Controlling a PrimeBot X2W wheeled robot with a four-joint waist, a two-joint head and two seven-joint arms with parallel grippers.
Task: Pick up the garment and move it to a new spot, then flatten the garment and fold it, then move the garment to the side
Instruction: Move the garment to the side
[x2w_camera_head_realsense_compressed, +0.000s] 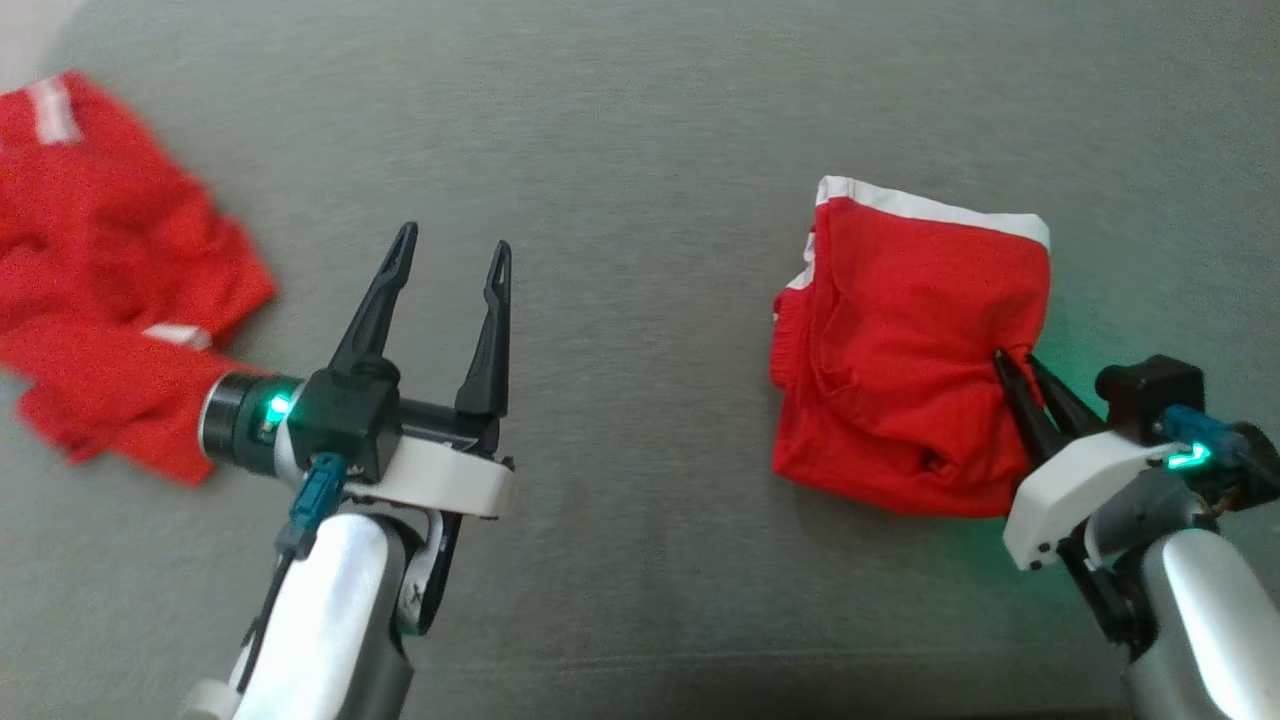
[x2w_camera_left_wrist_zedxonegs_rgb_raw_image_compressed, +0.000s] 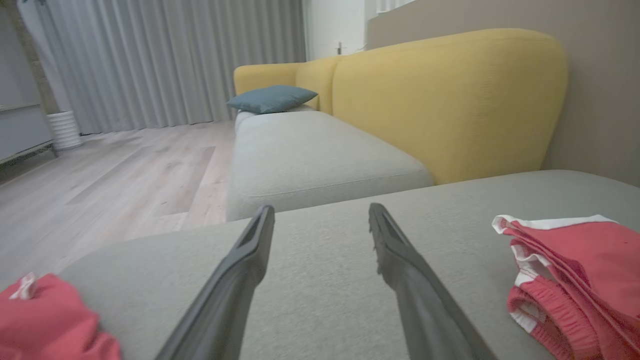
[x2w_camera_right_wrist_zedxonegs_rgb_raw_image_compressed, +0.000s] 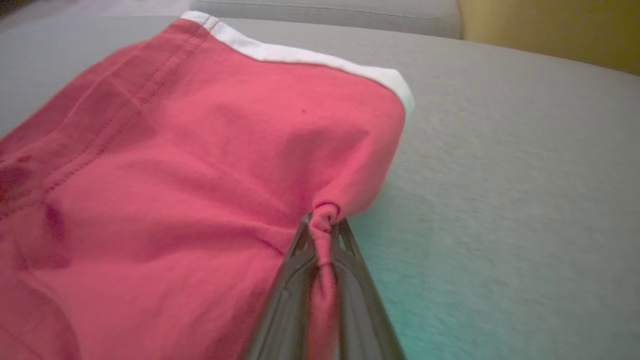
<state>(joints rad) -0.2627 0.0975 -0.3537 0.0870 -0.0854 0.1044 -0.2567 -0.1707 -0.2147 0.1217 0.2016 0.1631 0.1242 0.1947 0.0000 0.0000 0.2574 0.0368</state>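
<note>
A folded red garment (x2w_camera_head_realsense_compressed: 905, 350) with a white waistband lies on the grey cushion (x2w_camera_head_realsense_compressed: 640, 150) at the right. My right gripper (x2w_camera_head_realsense_compressed: 1015, 362) is shut on a pinch of its right edge; in the right wrist view the red cloth (x2w_camera_right_wrist_zedxonegs_rgb_raw_image_compressed: 200, 165) bunches between the two fingers (x2w_camera_right_wrist_zedxonegs_rgb_raw_image_compressed: 295, 280) of that gripper (x2w_camera_right_wrist_zedxonegs_rgb_raw_image_compressed: 322, 222). My left gripper (x2w_camera_head_realsense_compressed: 455, 245) stands open over bare cushion in the middle, with nothing between its fingers. In the left wrist view the same garment (x2w_camera_left_wrist_zedxonegs_rgb_raw_image_compressed: 575, 270) lies to the right of the spread left gripper (x2w_camera_left_wrist_zedxonegs_rgb_raw_image_compressed: 322, 212).
A second red garment (x2w_camera_head_realsense_compressed: 110, 280) lies crumpled at the cushion's far left, also seen at the left wrist view's lower left as red cloth (x2w_camera_left_wrist_zedxonegs_rgb_raw_image_compressed: 45, 320). Beyond the cushion stand a yellow sofa back (x2w_camera_left_wrist_zedxonegs_rgb_raw_image_compressed: 450, 95), a blue pillow (x2w_camera_left_wrist_zedxonegs_rgb_raw_image_compressed: 272, 98) and wooden floor (x2w_camera_left_wrist_zedxonegs_rgb_raw_image_compressed: 115, 170).
</note>
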